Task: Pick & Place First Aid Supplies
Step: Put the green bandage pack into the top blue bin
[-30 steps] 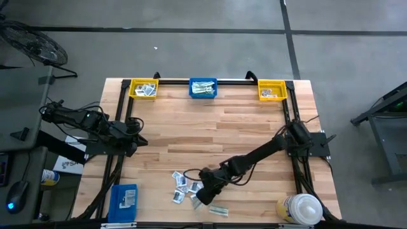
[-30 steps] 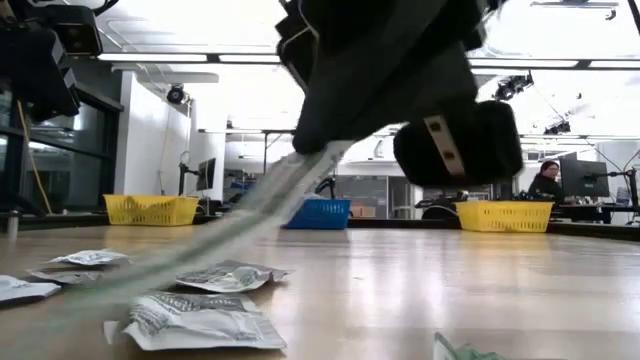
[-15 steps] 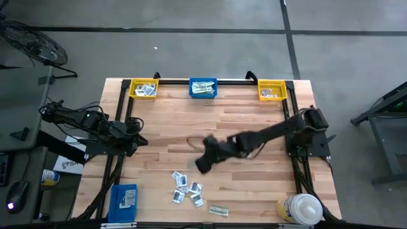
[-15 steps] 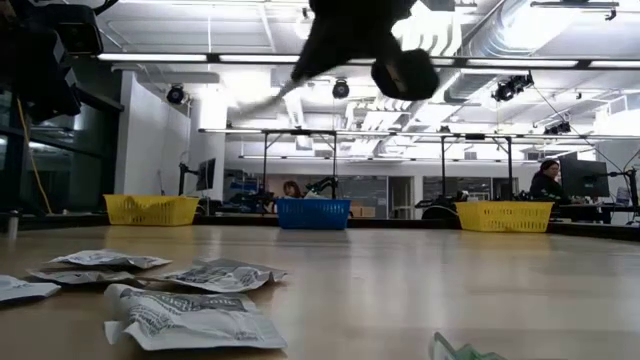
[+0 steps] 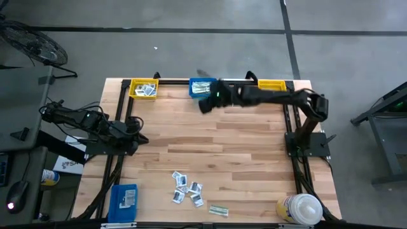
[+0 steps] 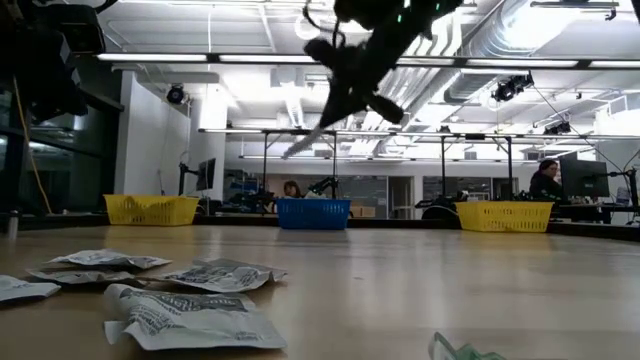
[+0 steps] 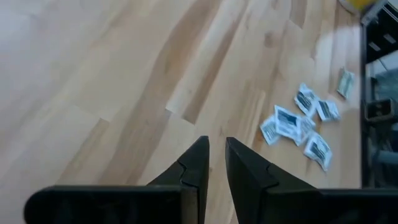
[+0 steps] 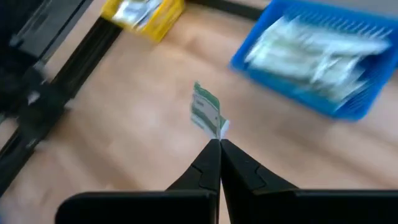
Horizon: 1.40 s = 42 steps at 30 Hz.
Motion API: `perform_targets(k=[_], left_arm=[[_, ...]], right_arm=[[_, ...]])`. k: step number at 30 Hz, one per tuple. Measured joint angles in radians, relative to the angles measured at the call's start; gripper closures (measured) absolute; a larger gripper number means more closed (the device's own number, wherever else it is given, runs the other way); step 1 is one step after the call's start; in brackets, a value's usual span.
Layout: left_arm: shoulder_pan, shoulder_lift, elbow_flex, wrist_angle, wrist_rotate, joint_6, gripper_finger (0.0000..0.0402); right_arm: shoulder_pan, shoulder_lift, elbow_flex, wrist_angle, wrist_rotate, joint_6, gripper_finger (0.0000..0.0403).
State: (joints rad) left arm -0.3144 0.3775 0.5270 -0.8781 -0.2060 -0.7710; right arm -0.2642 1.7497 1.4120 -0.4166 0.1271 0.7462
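No readable text showing anywhere: only dark, blurred print marks appearing on the white packets (image 6: 190, 318) lying on the table (image 6: 450, 290), too small for reading.

We see the worktop (image 5: 210, 146) evenly lit from above, bright with only soft, faint shadows under the arms. In the low view, long ceiling light strips (image 6: 200, 57) glare hard and wash out the upper room, so the raised arm reads as a dark silhouette. The nearest packet (image 6: 190, 318) there is slightly soft. In the right wrist view the blue bin (image 8: 323, 56) and yellow bin (image 8: 144, 14) are smeared with blur, while the fingers (image 8: 205, 165) stay sharp. In the left wrist view the wood is pale and washed out.
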Motion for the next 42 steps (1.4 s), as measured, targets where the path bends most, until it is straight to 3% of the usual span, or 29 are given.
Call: perform_targets(k=[7, 13, 18, 38, 42], left_arm=[[0.0, 0.0, 0.0, 0.023, -0.114, -0.04, 0.0348], [0.0, 0.0, 0.0, 0.024, -0.232, -0.096, 0.0348], [0.0, 0.0, 0.0, 0.056, -0.311, -0.099, 0.0348], [0.0, 0.0, 0.0, 0.068, -0.406, -0.116, 0.0348], [0.0, 0.0, 0.0, 0.068, -0.406, -0.116, 0.0348]], right_arm=[[-0.243, 0.003, 0.0, 0.127, -0.143, -0.116, 0.0403], [-0.364, 0.09, 0.001, 0.268, -0.308, -0.121, 0.0403], [-0.401, 0.194, 0.0, 0.38, -0.426, -0.081, 0.0403], [-0.44, 0.306, 0.0, 0.369, -0.516, -0.084, 0.0402], [-0.441, 0.306, 0.0, 0.369, -0.526, -0.098, 0.0379]])
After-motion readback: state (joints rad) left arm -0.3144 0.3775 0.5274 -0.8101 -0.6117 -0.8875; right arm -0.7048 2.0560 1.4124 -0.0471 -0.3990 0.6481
